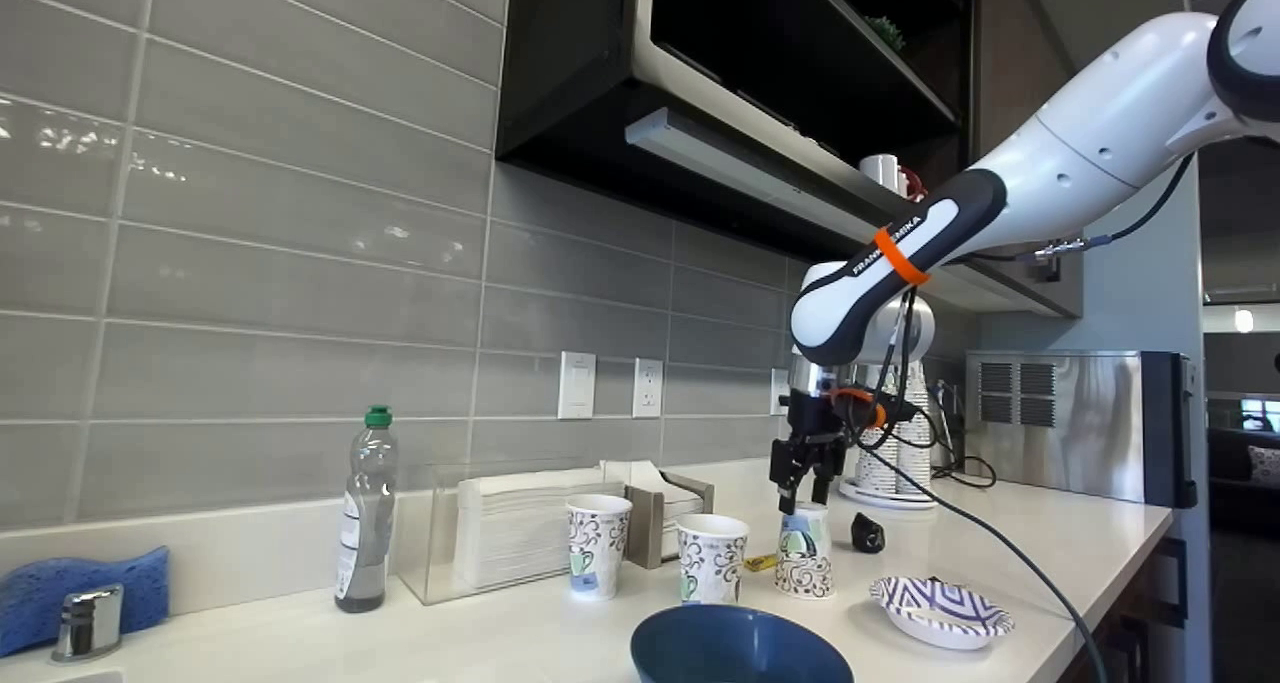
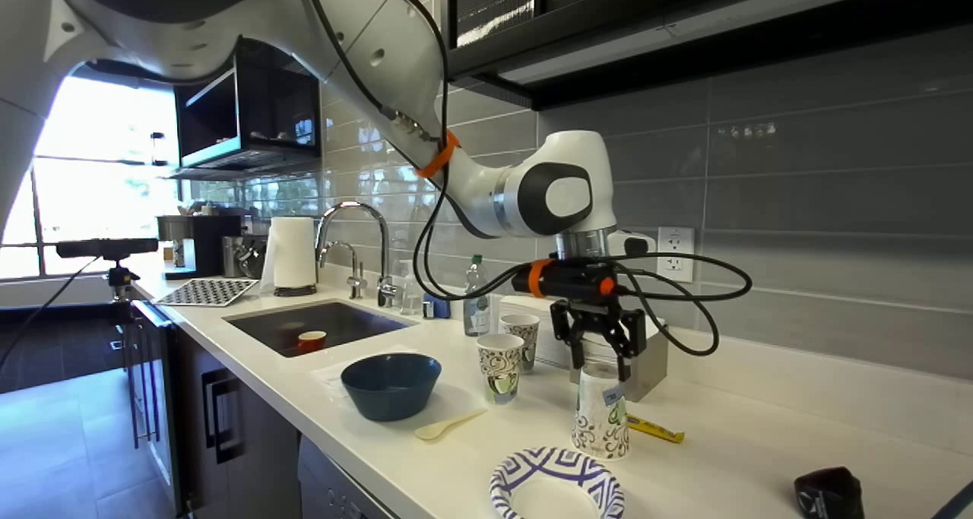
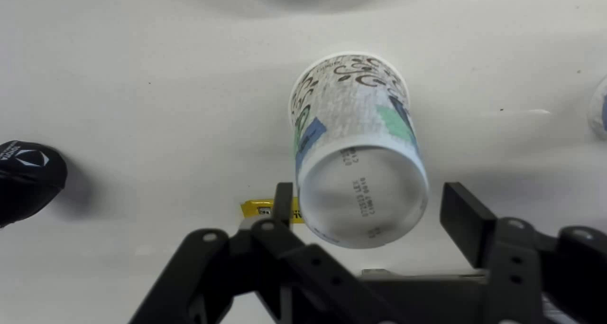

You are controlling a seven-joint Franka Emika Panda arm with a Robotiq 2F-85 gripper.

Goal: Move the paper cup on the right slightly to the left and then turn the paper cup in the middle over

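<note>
The paper cup in the middle [image 1: 712, 563], as I read the row of three in an exterior view, stands upright at the lower centre of the frame, mouth up, so turning it over looks not yet done. My gripper [image 3: 367, 205] is over what I take for the paper cup on the right [image 2: 600, 422]: in both exterior views it is farthest right of the three, mouth down on the counter [image 2: 737, 443]. That pose suits me, I think; the wide rim makes a steady foot and the narrow base is an easy fit for the fingers [image 3: 284, 203]. In the wrist view they stand apart, one either side of that base, and a yellow packet [image 3: 256, 208] shows through the gap at the left, so I'm gripping nothing. The gripper hangs from above, presumably to miss the third cup [image 1: 598, 543] and the patterned bowl [image 2: 559, 460].

Whether the small shift is finished I can't tell. If it is, I'd back straight up before crossing, since a sideways move could topple the cup between the fingers. The middle one will want a grip from the side and then a roll, I judge, and the blue bowl [image 2: 389, 403] near it, lower left of centre in an exterior view, may crowd that turn.
</note>
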